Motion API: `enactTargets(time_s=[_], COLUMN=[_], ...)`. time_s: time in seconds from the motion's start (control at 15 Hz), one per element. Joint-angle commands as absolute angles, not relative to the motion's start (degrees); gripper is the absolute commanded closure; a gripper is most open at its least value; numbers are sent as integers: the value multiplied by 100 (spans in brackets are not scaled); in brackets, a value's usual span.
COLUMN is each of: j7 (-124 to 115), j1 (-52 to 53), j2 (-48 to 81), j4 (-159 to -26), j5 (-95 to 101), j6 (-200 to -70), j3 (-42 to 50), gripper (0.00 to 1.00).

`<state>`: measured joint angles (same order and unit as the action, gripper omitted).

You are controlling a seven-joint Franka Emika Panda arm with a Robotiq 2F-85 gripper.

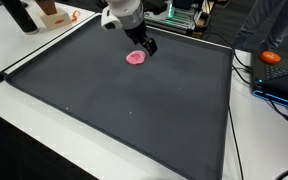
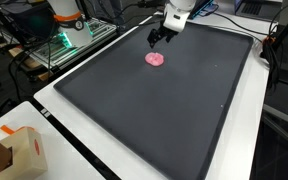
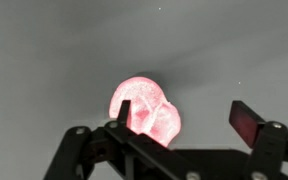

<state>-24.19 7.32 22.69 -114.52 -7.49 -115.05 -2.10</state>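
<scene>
1. Currently the pincer (image 3: 184, 115) has its jaws spread wide, holding nothing.
2. Pink lump (image 3: 144, 108) lies on the dark surface (image 1: 134, 115), near its far edge in both exterior views.
3. Wrist view: the lump sits off-centre, by one finger (image 3: 124, 110); cannot tell if it touches.
4. An orange object (image 1: 272, 57) sits well apart, off the surface.

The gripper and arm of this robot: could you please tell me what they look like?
The arm is white, with rounded segments. The gripper is black; in the wrist view its fingers are flat rectangular pads on slim jointed bars with round pivot bolts. No markings or cables can be made out on it.
</scene>
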Motion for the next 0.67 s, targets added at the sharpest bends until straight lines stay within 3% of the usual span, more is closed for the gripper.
enactTargets(time_s=[0.0,0.6], j7=[-1797,-336], j1=[854,1206], j2=[2745,3376], j4=[-10885,-10193], j5=[-353,837], j6=[-11086,-10882], j3=[-301,-457], gripper=[0,0])
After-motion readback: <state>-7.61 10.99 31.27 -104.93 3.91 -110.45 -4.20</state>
